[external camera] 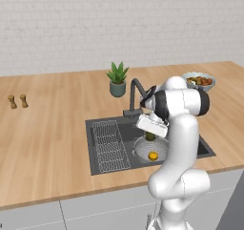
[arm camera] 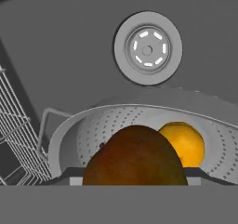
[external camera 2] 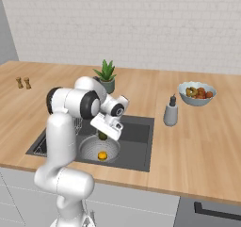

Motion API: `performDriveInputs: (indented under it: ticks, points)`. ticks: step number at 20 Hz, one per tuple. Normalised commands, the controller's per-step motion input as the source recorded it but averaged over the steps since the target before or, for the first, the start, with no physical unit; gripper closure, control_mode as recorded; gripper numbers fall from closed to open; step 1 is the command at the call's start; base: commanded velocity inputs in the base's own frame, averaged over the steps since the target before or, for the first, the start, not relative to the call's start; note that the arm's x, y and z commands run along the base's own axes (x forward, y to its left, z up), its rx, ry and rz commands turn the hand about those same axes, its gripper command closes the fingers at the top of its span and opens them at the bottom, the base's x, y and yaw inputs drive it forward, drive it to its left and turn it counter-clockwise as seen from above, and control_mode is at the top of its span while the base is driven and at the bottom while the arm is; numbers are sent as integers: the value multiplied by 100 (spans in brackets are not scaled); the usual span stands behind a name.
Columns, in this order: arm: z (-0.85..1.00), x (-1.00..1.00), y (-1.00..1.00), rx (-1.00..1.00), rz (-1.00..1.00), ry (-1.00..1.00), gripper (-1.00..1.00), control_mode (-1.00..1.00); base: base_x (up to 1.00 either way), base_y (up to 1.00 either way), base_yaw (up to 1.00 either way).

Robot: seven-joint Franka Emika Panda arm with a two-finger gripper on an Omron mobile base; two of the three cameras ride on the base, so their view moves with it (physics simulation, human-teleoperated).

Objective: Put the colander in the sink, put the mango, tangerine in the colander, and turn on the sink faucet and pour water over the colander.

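Wooden counter (external camera: 52, 129) all round, we hung over the dark grey sink (external camera: 190, 150), gripper (arm camera: 135, 183) clasping the dark green mango (arm camera: 135, 155) above the perforated silver colander (arm camera: 93, 130); the orange tangerine (arm camera: 183, 141) lay inside, and a careless drop risked a bounce-out

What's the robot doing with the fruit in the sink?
The white robot arm is holding a mango in its gripper, right above a silver colander that sits in the sink. A little tangerine is already lying inside the colander. The mango has not been let go yet. The sink faucet stands behind the sink, and no water is running from it.
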Motion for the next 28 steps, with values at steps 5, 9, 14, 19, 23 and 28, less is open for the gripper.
performDriveInputs:
  ticks: [5,9,14,19,23,28]
  points:
    - [-1,-43,6,0,0,0,-100,-100,0,0,0]
    - [0,-38,0,-2,0,-4,-100,-100,0,0,0]
    - [15,-29,0,-6,0,-9,-100,-100,0,0,0]
    - [35,-32,-5,-12,0,-8,-100,-100,0,0,0]
    - [54,-30,-25,-6,0,-8,-100,-100,0,0,0]
    - [54,-57,-45,0,8,-22,-100,-100,0,0,0]
